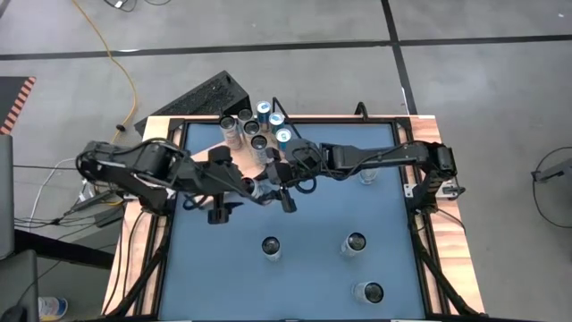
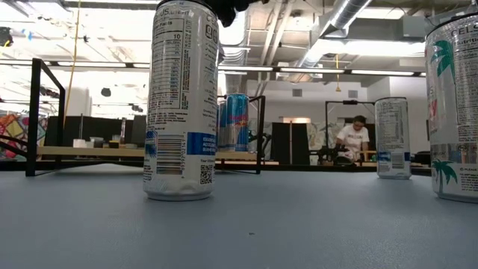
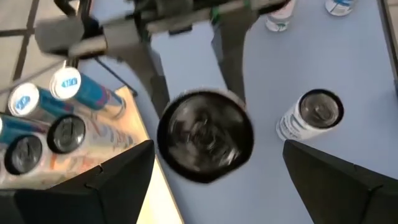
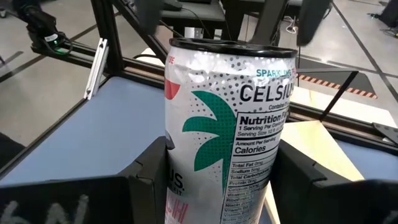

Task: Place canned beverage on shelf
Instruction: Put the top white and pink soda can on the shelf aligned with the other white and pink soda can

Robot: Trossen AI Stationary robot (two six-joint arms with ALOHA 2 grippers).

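Observation:
My right gripper (image 1: 279, 174) is shut on a white Celsius can (image 4: 224, 124) beside the near edge of the shelf. The shelf is a pale-wood board (image 1: 231, 148) with a black wire frame (image 2: 33, 112), at the table's far side, and several cans (image 1: 253, 125) stand on it. My left gripper (image 1: 248, 188) is wide open next to the held can. In the left wrist view the can's top (image 3: 205, 137) shows ahead of my left gripper (image 3: 217, 180), between its two spread fingers and clear of both. My right gripper pinches the can's side wall (image 4: 177, 162) between its two fingers (image 4: 146, 174), one on each side of the can. The fingers come about level from the table's right side. The can leans toward my left gripper in the hold; its bottom is out of view.
Loose cans stand on the blue tabletop: one at the near middle (image 1: 271, 246), two at the near right (image 1: 355, 243) (image 1: 368, 292), one under my right arm (image 1: 366, 174). A person (image 2: 351, 138) sits in the room behind the table.

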